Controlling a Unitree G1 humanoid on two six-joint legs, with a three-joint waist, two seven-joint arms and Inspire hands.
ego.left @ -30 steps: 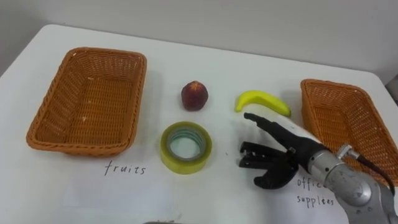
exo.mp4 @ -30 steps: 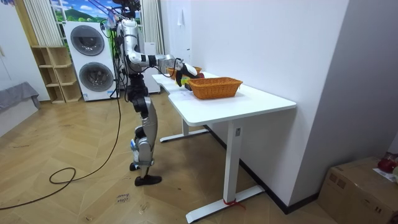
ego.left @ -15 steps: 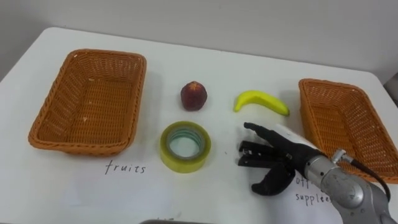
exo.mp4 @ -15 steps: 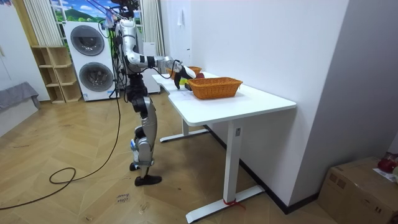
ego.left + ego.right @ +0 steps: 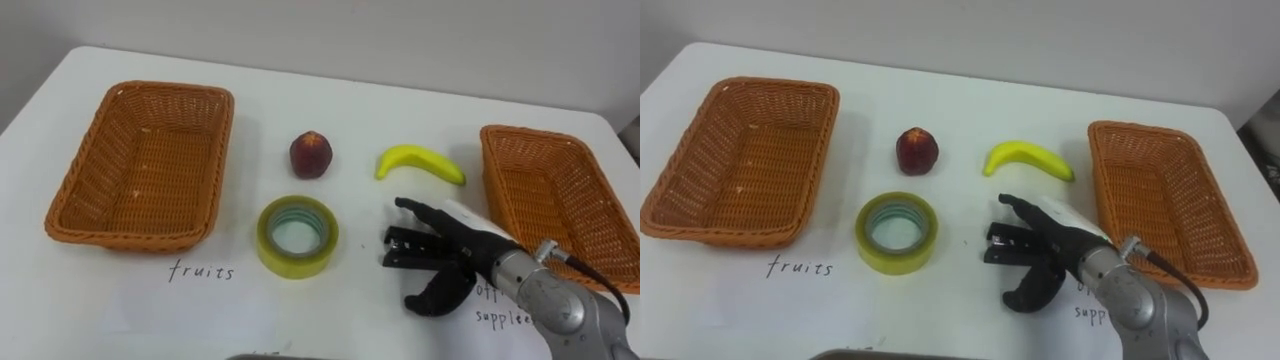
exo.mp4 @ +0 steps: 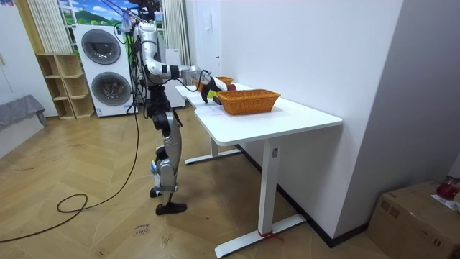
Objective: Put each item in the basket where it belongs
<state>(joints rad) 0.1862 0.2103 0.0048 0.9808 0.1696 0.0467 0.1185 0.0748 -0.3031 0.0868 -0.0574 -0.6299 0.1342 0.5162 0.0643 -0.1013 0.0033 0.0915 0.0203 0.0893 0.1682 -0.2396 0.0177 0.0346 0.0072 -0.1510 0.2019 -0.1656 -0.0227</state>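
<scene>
While the robot stands at the near edge of the white table (image 5: 350,105), its right hand (image 5: 452,258) reaches out low over the tabletop, fingers straight and thumb spread apart beneath them, holding nothing. To the left of its fingertips, near but apart, lies the yellow-green roll of tape (image 5: 297,236). Just beyond the hand lies the curved yellow banana (image 5: 420,163), and beyond it to the left sits the round dark-red fruit (image 5: 311,154). The orange woven wicker basket (image 5: 548,136) stands close on the hand's right; a second wicker basket (image 5: 72,214) stands well to its left, past the tape.
</scene>
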